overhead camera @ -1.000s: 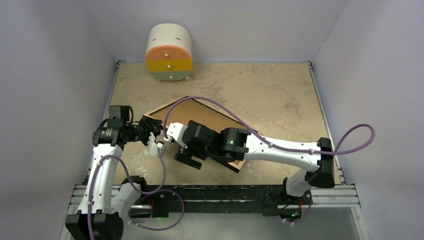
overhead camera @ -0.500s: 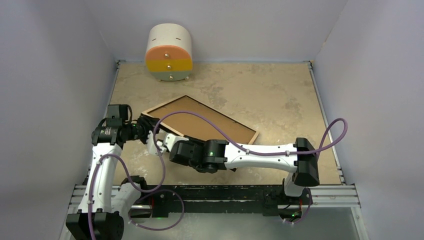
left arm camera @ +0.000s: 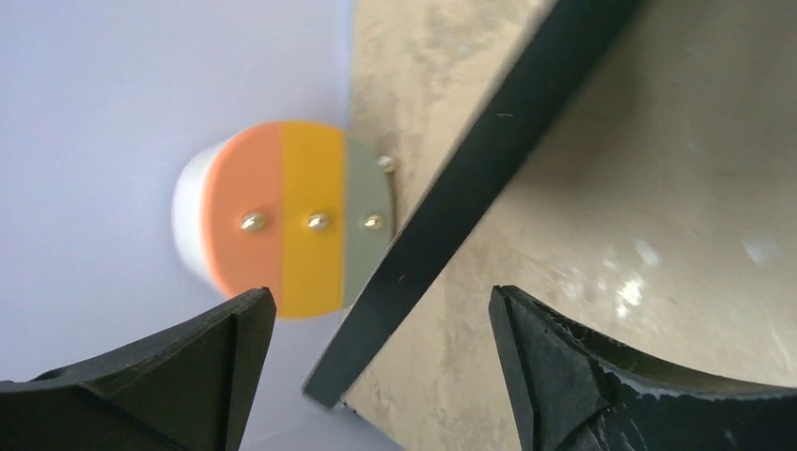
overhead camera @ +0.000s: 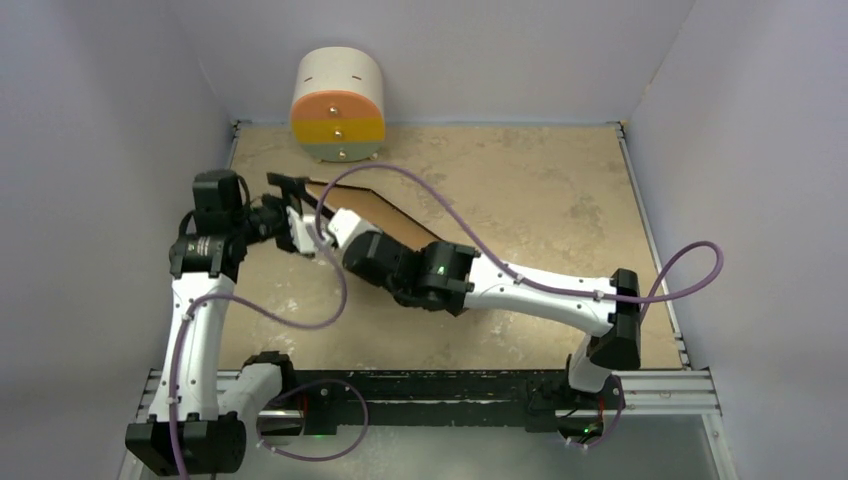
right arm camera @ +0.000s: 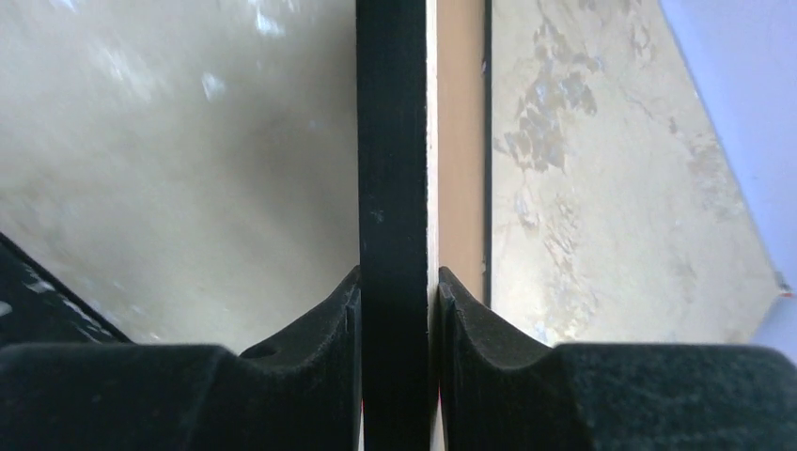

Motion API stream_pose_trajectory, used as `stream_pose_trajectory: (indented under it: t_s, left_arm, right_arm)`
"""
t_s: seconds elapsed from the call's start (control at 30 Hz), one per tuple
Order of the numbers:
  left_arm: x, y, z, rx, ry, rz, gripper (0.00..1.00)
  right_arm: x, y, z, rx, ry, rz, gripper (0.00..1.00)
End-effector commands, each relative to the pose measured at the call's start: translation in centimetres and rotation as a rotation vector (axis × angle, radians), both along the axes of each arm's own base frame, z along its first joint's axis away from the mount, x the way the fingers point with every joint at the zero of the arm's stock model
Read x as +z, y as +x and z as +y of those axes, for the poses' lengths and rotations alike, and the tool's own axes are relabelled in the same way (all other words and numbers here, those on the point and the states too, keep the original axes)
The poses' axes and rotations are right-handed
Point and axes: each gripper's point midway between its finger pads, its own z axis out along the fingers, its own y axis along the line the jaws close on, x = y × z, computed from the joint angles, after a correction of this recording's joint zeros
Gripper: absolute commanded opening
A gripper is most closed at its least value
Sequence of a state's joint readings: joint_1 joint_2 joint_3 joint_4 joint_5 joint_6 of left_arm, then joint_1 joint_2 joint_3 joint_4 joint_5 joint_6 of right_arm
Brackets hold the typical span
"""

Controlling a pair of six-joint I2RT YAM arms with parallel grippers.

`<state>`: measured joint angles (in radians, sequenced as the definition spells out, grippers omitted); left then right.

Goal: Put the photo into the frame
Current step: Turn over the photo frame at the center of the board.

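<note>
**Work surface and enclosure.** The table is a tan, mottled, stone-patterned slab. Pale lavender walls close it in on the left, back and right. A metal rail runs along the bottom edge of the top view and carries both arm bases. A round drawer box, banded orange, yellow and grey-green, stands at the upper left against the back wall. A purple cable loops out at the right of the right arm.

**Task item.** The frame is at the upper left of centre, tilted up off the table with its brown back facing the camera.

**Right gripper**. It is clamped on the frame's edge, near the middle of the near long side.

**Left gripper**. It sits at the left end of the frame with its jaws spread wide.

**View-specific detail.**
- The top view shows the frame's tilt and both arms converging on it. It does not show contact at either gripper.
- The right wrist view shows both pads pressed flat against the black edge, with a light-brown wood strip just to its right.
- The left wrist view shows the black edge crossing diagonally between the two fingers, clear of both. The drawer box lies behind it at the left, with three small metal knobs visible.
</note>
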<state>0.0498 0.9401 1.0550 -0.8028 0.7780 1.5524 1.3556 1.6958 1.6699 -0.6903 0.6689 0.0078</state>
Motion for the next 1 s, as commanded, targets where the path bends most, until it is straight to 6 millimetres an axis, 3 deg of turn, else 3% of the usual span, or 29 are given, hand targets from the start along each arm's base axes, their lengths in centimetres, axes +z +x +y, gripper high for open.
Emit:
stream_pose_trajectory:
  t_s: [0.0, 0.1, 0.2, 0.37, 0.57, 0.63, 0.77, 0.97]
  left_arm:
    - [10.0, 4.2, 0.4, 0.239, -0.349, 0.016, 0.90]
    - [12.2, 5.2, 0.9, 0.332, -0.439, 0.090, 0.91]
    - [12.8, 5.9, 1.3, 0.409, -0.498, 0.180, 0.92]
    - [9.9, 5.8, 1.2, 0.457, -0.477, 0.376, 0.93]
    - [7.1, 5.2, 0.7, 0.450, -0.489, 0.439, 0.94]
    - [6.5, 5.1, 0.7, 0.452, -0.502, 0.430, 0.95]
    - [3.5, 5.2, 0.7, 0.466, -0.482, 0.490, 0.96]
    - [-1.3, 5.2, 1.6, 0.526, -0.419, 0.595, 0.97]
  right_arm:
    - [6.9, 1.5, 0.9, -0.041, 0.290, 0.112, 0.05]
    - [8.7, 4.1, -0.7, -0.111, 0.425, 0.230, 0.03]
    - [9.9, 6.6, -2.9, -0.176, 0.543, 0.317, 0.02]
    - [9.0, 10.2, -7.5, -0.306, 0.649, 0.435, 0.02]
    - [7.3, 12.2, -14.1, -0.418, 0.819, 0.599, 0.00]
    - [6.2, 12.5, -16.2, -0.475, 0.865, 0.629, 0.00]
    - [3.6, 11.8, -18.7, -0.539, 0.920, 0.666, 0.00]
    - [-0.9, 9.5, -19.6, -0.547, 1.003, 0.696, 0.00]
